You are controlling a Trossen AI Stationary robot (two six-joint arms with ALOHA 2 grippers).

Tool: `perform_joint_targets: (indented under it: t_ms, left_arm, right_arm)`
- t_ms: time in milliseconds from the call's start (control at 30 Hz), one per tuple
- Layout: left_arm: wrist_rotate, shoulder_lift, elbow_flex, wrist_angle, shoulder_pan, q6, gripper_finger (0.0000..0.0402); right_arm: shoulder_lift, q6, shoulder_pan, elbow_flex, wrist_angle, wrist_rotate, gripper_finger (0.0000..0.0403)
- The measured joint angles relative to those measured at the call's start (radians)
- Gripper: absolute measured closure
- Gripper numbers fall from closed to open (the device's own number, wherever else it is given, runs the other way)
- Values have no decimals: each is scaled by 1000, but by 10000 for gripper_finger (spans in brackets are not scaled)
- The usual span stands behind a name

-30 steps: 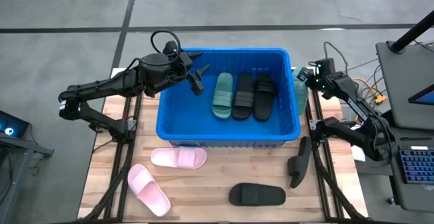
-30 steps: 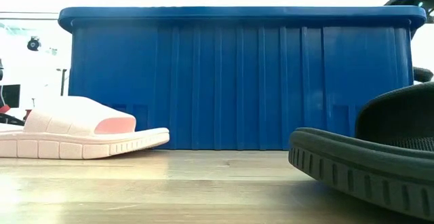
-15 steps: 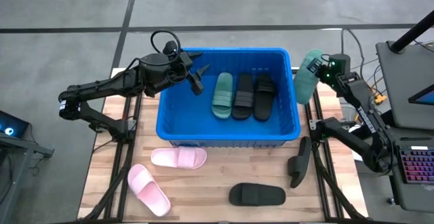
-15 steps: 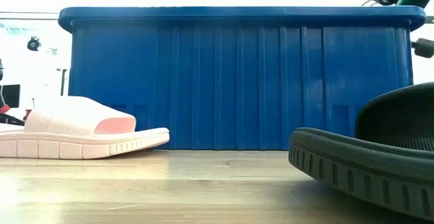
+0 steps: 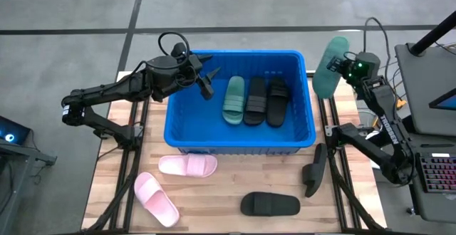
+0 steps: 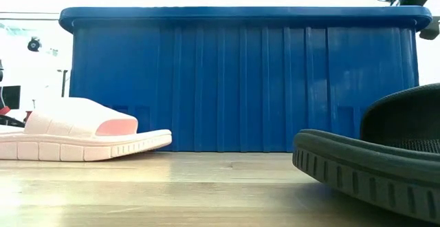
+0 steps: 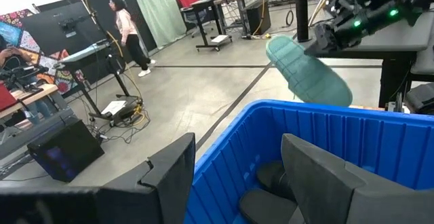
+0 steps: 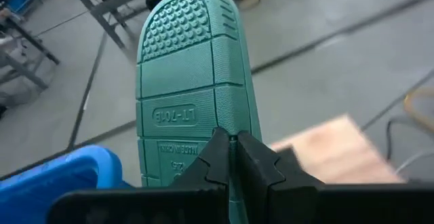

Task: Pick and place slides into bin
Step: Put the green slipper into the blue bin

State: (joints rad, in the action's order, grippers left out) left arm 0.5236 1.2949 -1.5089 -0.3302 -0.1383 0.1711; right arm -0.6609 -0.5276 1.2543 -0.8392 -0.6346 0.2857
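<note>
Holding three slides side by side, the bin [image 5: 239, 139] stands at the far centre of the surface [image 5: 228, 189]: a sage green slide [image 5: 234, 100] on the left, then two black slides [image 5: 255, 101] [image 5: 277, 101]. The right gripper [image 5: 340, 68], fingers clenched on a second green slide [image 5: 328, 67], holds it raised just outside the bin's far right corner. The left gripper [image 5: 206, 82] hovers over the bin's far left corner, fingers released and empty. Near the bin, on the surface, lie two pink slides [image 5: 187, 166] [image 5: 156, 199] and two black slides [image 5: 270, 204].
</note>
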Motion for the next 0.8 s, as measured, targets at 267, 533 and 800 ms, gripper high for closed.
perform_joint_targets:
  t_ms: [267,533,800]
  left_arm:
    - [-2,-1,0,10,0,-1,197]
    - [-32,-2,0,11,0,-2,197]
    - [-41,-7,0,7,0,-3,197]
  right_arm:
    - [3,167,-80,-134,99,64,395]
    - [-50,243,-219,-226,321,-39,395]
    - [-111,267,-380,-269,412,-7,395]
